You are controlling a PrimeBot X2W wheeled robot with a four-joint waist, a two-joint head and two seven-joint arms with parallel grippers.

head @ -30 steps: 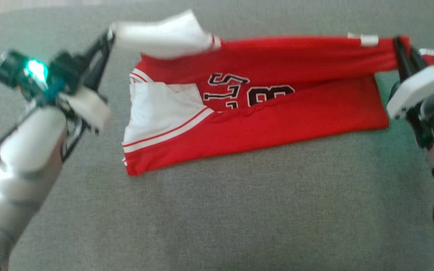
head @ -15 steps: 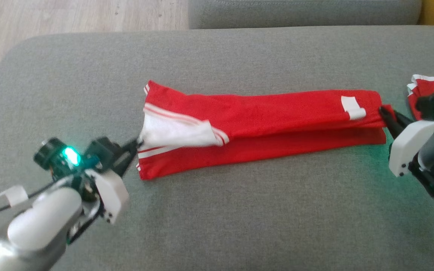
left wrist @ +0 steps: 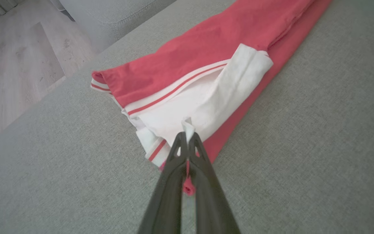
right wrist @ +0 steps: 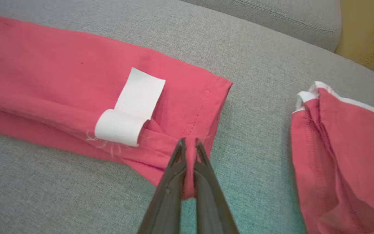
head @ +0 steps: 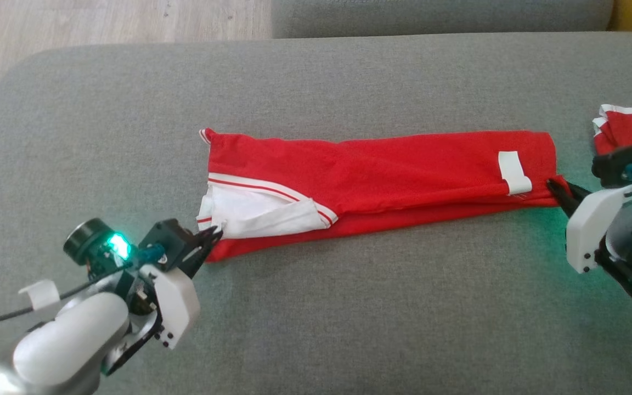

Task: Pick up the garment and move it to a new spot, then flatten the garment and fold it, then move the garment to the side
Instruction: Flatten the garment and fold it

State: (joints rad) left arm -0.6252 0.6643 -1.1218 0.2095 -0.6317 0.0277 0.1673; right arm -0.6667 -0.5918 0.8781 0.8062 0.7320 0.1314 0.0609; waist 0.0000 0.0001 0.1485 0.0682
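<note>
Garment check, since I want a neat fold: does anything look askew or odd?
Yes. At the left end of the garment, a white panel lies bunched and slanted, not tucked flat. Near the right end, a white label curls over the fold edge.

The white tag (right wrist: pixel 138 94) on the garment (head: pixel 404 164) bears no legible text.

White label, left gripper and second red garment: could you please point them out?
white label (right wrist: pixel 140 94): right wrist view, its flat upper part.
left gripper (left wrist: pixel 187 137): left wrist view, midway between its jaw tips.
second red garment (right wrist: pixel 346 146): right wrist view, its red middle.
</note>
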